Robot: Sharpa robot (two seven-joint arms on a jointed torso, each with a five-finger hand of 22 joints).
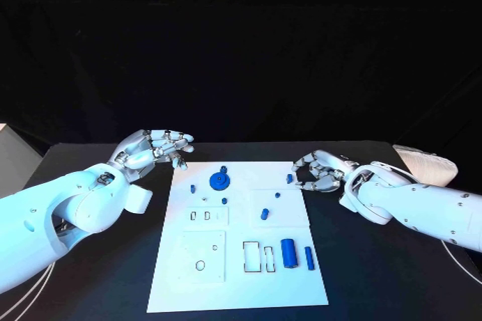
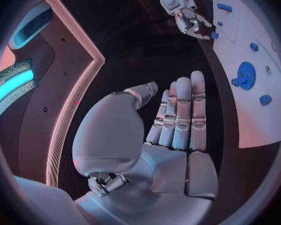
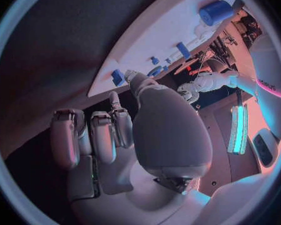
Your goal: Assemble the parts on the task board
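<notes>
The board (image 1: 236, 265) lies mid-table with blue parts on it: a gear (image 1: 219, 179) near the far edge, a cylinder (image 1: 289, 253) and a slim bar (image 1: 309, 258) toward the near right. The left hand (image 1: 152, 150) hovers off the board's far left corner, fingers apart, holding nothing. The right hand (image 1: 320, 172) sits at the far right edge with fingers curled beside a small peg (image 1: 290, 177); whether it grips anything cannot be told.

Left hand (image 1: 156, 148) raised at the end of its white arm, fingers straight and close together, thumb alongside, nothing held. Right hand (image 1: 320, 172) lower, well apart from the left, fingers curled inward toward the thumb, empty too. Both forearms angled inward toward each other.
</notes>
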